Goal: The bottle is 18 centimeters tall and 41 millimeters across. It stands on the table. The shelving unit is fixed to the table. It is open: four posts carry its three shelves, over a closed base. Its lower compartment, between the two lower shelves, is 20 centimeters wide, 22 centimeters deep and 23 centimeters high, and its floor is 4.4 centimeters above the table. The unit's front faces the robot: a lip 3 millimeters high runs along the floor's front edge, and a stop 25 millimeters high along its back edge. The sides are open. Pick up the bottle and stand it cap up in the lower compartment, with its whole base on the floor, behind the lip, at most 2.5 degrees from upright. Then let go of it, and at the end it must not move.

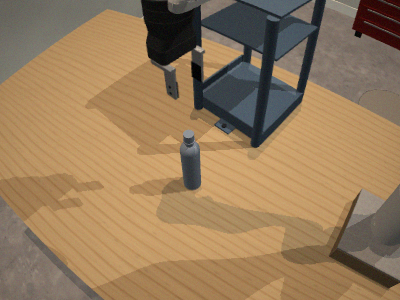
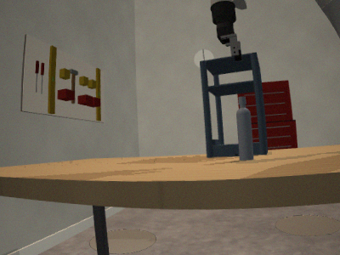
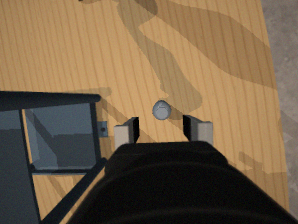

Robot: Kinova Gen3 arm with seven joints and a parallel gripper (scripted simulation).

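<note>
The grey-blue bottle (image 1: 190, 161) (image 2: 245, 133) stands upright on the wooden table (image 1: 80, 150), a little in front of the shelving unit. From above in the wrist view its round cap (image 3: 161, 110) shows just ahead of my fingers. My gripper (image 1: 185, 75) (image 2: 235, 46) (image 3: 160, 125) is open and empty, pointing down, high above the bottle and about level with the unit's top. The dark blue shelving unit (image 1: 265, 75) (image 2: 231, 106) (image 3: 55, 135) stands at the back right; its lower compartment floor (image 1: 245, 95) is bare.
A small bracket (image 1: 224, 125) fixes the unit to the table near its front post. The robot's grey base (image 1: 370, 235) sits at the table's right edge. A red tool cabinet (image 1: 380, 20) (image 2: 276, 115) stands behind the table.
</note>
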